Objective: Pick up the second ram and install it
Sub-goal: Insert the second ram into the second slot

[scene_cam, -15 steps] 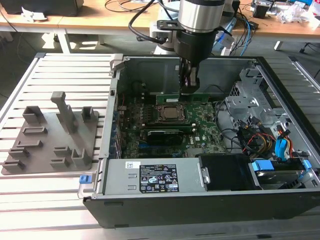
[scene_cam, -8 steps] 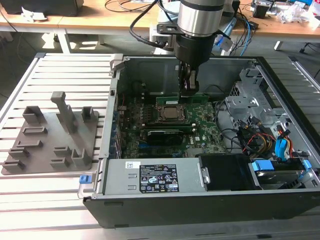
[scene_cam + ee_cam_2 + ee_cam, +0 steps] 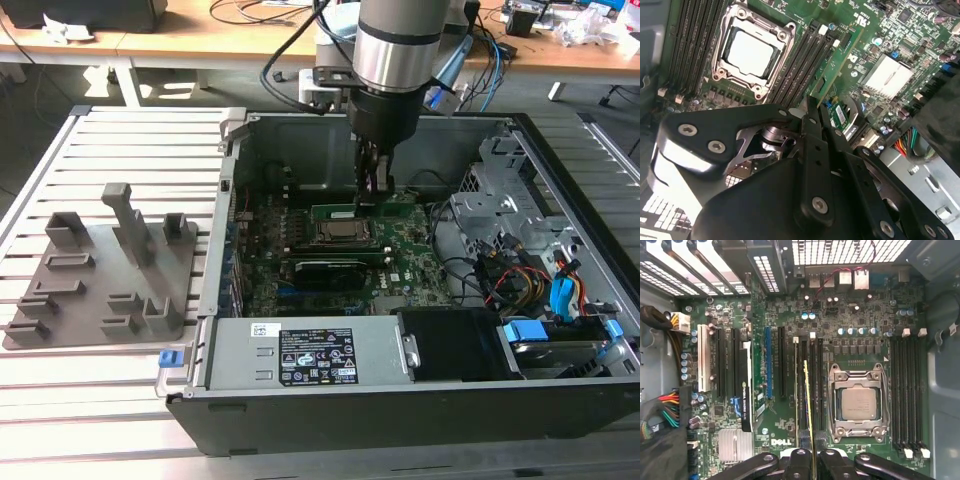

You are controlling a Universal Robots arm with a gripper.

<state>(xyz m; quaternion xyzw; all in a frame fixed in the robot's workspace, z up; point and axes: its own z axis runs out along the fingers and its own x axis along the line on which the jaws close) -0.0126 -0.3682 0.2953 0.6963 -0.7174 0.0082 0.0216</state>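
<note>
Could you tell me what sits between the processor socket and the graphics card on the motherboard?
In the first wrist view, a bank of dark memory slots lies between the processor socket and the graphics card, with the second ram standing edge-on there, held by the gripper.

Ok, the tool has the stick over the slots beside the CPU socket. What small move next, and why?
Probably lower the stick toward the slot while lining it up. In the first wrist view the second ram, clamped edge-on in the tool, runs along a memory slot beside the CPU socket, roughly lined up but still well above the board.

Lab/workshop: open PC case (image 3: 380, 400) on slatted bench (image 3: 130, 140), cable-strewn desks (image 3: 200, 45).
</note>
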